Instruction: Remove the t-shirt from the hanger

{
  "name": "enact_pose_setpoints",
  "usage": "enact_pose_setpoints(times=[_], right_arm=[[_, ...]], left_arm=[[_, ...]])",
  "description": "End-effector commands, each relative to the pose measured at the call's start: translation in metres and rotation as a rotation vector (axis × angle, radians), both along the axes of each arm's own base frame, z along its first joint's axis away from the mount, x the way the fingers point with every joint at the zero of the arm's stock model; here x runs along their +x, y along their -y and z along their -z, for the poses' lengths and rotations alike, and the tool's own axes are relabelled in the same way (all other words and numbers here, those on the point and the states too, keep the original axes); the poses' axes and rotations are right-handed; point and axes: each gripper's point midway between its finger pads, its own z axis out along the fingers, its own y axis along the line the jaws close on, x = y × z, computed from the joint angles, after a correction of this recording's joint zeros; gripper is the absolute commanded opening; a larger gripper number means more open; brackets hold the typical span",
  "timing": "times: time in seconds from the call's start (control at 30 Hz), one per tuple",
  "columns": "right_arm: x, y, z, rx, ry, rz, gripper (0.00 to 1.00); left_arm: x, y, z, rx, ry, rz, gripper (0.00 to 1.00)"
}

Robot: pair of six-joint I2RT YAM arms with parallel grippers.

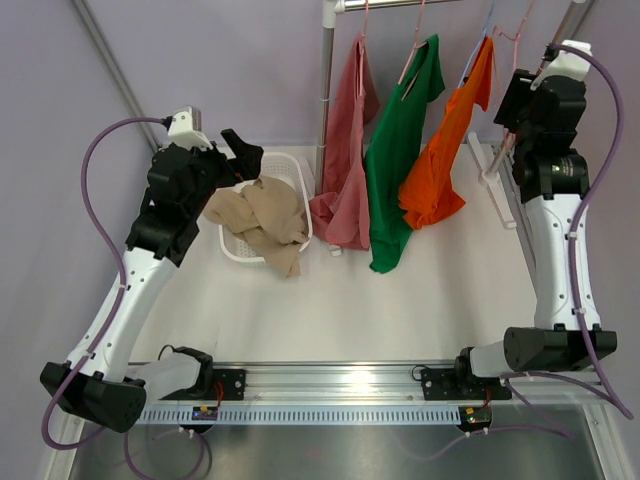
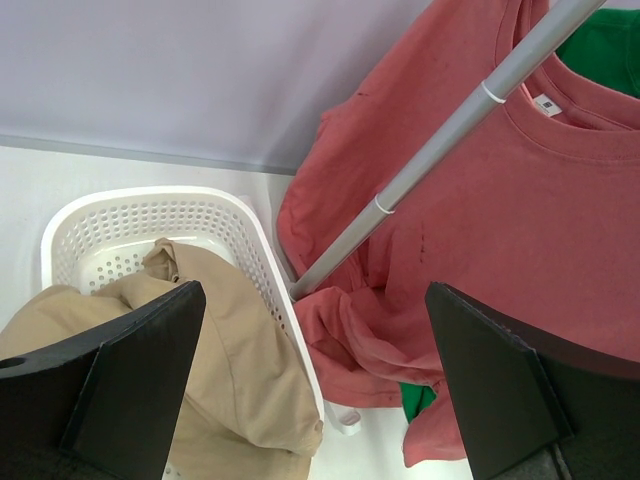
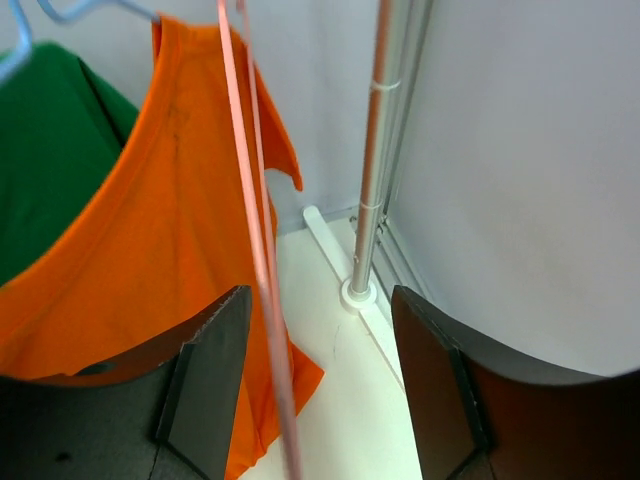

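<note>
Three t-shirts hang on hangers from the rack rail: a pink-red one (image 1: 345,190), a green one (image 1: 395,170) and an orange one (image 1: 440,170). A tan t-shirt (image 1: 265,215) lies off its hanger, draped over the white basket (image 1: 290,165). My left gripper (image 1: 240,155) is open and empty above the basket (image 2: 150,200), facing the pink-red shirt (image 2: 500,230). My right gripper (image 1: 508,108) is open, raised beside the orange shirt (image 3: 150,250). A bare pink hanger (image 3: 255,250) hangs between its fingers, nearer the left one.
The rack's left upright pole (image 1: 325,100) stands between basket and shirts; it crosses the left wrist view (image 2: 440,140). The right upright (image 3: 375,150) and its foot stand near the wall. The orange shirt hangs on a blue hanger (image 3: 60,15).
</note>
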Motion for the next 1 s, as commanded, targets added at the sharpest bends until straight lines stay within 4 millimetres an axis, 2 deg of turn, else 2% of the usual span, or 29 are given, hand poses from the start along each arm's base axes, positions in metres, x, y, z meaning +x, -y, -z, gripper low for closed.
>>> enact_pose_setpoints(times=[0.0,0.03,0.1,0.13,0.17,0.2,0.23,0.27,0.3,0.33,0.37,0.4,0.43,0.47,0.5,0.57,0.6,0.7,0.73,0.77,0.83,0.97], right_arm=[[-0.044,0.007,-0.051,0.018,0.115,0.052,0.67],[-0.055,0.007,-0.065,0.048,0.156,0.065,0.67],[-0.063,-0.004,-0.063,0.123,0.133,0.021,0.67],[-0.066,-0.011,-0.077,0.146,0.154,-0.012,0.67],[-0.069,-0.019,-0.071,0.202,0.119,-0.040,0.67],[-0.059,-0.033,-0.064,0.234,0.079,-0.104,0.67],[-0.064,-0.040,-0.083,0.255,0.111,-0.145,0.67],[-0.065,-0.048,-0.077,0.300,0.070,-0.174,0.66],[-0.063,-0.059,-0.077,0.332,0.053,-0.225,0.65],[-0.056,-0.065,-0.084,0.353,0.061,-0.250,0.64],[-0.056,-0.071,-0.082,0.393,0.039,-0.268,0.63],[-0.045,-0.081,-0.074,0.422,0.003,-0.312,0.62],[-0.047,-0.086,-0.084,0.434,0.025,-0.340,0.62],[-0.046,-0.089,-0.083,0.464,0.016,-0.350,0.61],[-0.036,-0.094,-0.076,0.483,-0.008,-0.365,0.62],[-0.033,-0.098,-0.078,0.510,-0.008,-0.381,0.59],[-0.026,-0.101,-0.073,0.524,-0.024,-0.392,0.58],[-0.016,-0.111,-0.067,0.566,-0.039,-0.432,0.58],[-0.012,-0.112,-0.064,0.574,-0.047,-0.433,0.58],[-0.008,-0.113,-0.065,0.580,-0.036,-0.440,0.58],[-0.002,-0.114,-0.062,0.589,-0.042,-0.446,0.58],[0.010,-0.119,-0.059,0.606,-0.042,-0.463,0.58]], left_arm=[[-0.003,0.004,-0.019,-0.006,0.062,0.018,0.99],[-0.004,0.004,-0.020,-0.006,0.062,0.019,0.99],[-0.004,0.005,-0.021,-0.008,0.064,0.021,0.99],[-0.004,0.006,-0.022,-0.010,0.065,0.021,0.99],[-0.004,0.006,-0.022,-0.013,0.063,0.019,0.99],[-0.004,0.007,-0.021,-0.014,0.056,0.022,0.99],[-0.004,0.008,-0.022,-0.012,0.057,0.025,0.99],[-0.005,0.012,-0.028,-0.016,0.065,0.039,0.99],[-0.003,0.018,-0.022,-0.001,0.043,0.058,0.99],[-0.003,0.022,-0.023,0.008,0.041,0.071,0.99],[-0.006,0.031,-0.034,0.012,0.060,0.097,0.99],[-0.005,0.038,-0.031,0.047,0.057,0.118,0.99],[-0.007,0.043,-0.034,0.064,0.065,0.134,0.99],[-0.012,0.054,-0.042,0.072,0.085,0.163,0.99],[-0.012,0.059,-0.045,0.091,0.101,0.183,0.99],[-0.015,0.072,-0.049,0.105,0.113,0.219,0.99],[-0.020,0.080,-0.061,0.107,0.146,0.264,0.99],[-0.032,0.102,-0.075,0.151,0.205,0.343,0.99],[-0.038,0.108,-0.086,0.156,0.237,0.362,0.99],[-0.044,0.119,-0.088,0.168,0.250,0.394,0.99],[-0.052,0.127,-0.099,0.192,0.297,0.433,0.99],[-0.074,0.158,-0.105,0.236,0.359,0.557,0.99]])
